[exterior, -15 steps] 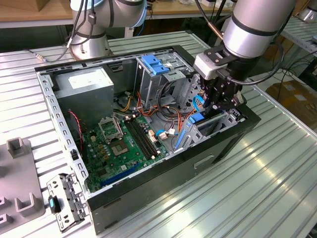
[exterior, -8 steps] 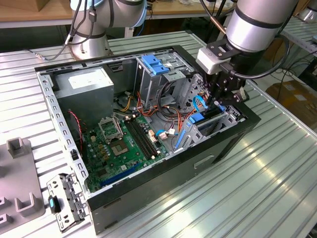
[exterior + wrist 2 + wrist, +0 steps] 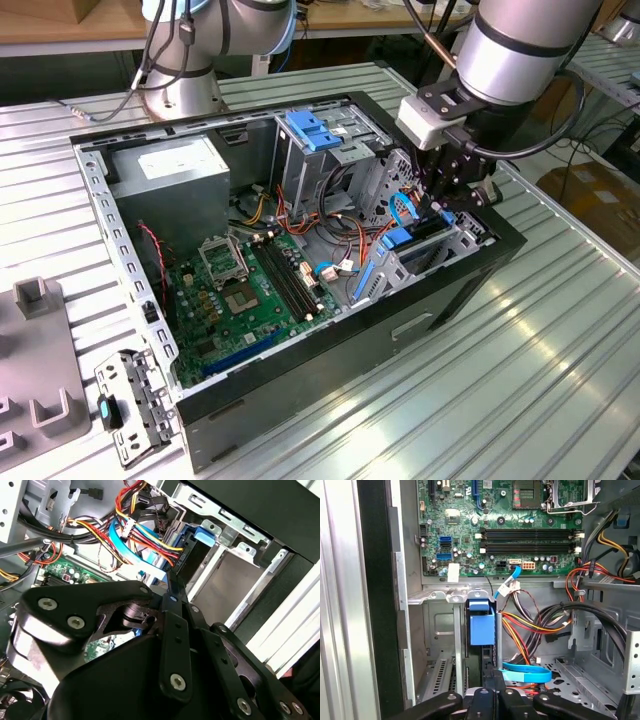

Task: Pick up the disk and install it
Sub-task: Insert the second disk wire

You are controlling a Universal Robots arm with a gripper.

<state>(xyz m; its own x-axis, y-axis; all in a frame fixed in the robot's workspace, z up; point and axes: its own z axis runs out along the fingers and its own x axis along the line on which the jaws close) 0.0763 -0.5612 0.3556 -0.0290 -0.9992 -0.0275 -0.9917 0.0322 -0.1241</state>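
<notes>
In the exterior view the gripper (image 3: 452, 192) hangs over the drive cage (image 3: 440, 245), where one disk (image 3: 412, 238) stands on edge; whether its fingers grip I cannot tell. The first wrist view shows one blue carrier (image 3: 481, 625) and four memory slots (image 3: 530, 539)

The motherboard (image 3: 245, 295) is green, the computer case (image 3: 440, 300) black outside with a grey metal frame. The disk (image 3: 481, 625) carrier is blue. Cables (image 3: 530, 630) run red, yellow, orange and black. The gripper (image 3: 452, 185) is black.
</notes>
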